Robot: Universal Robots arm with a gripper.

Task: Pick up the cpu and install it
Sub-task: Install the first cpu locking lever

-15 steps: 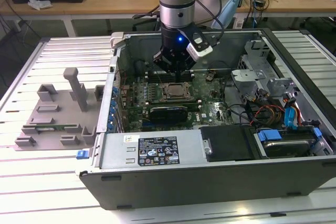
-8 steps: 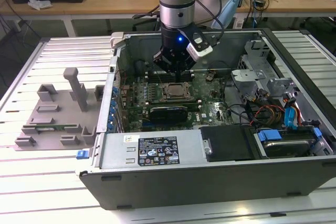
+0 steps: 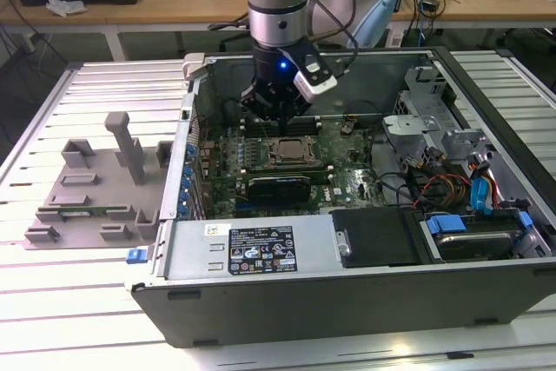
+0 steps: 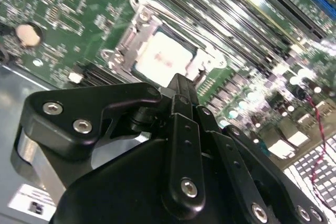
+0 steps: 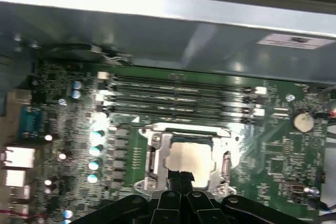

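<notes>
Nearest in the exterior view is the grey sheet-metal wall of the open computer case [image 3: 261, 297], which rests on a pale slatted metal table [image 3: 52, 319]. Beyond the wall lies the green motherboard [image 3: 347, 167]. On it, the small, flat, square, silver-topped cpu [image 5: 191, 158] sits inside the silver metal-framed socket [image 5: 156, 153]. The black gripper [image 5: 181, 176] hangs directly over the chip with its fingers pressed together, holding nothing. Farther back run long dark memory slots [image 5: 178, 98]. At the exterior view's left, a grey plastic fixture tray [image 3: 87, 188] lies outside the case.
</notes>
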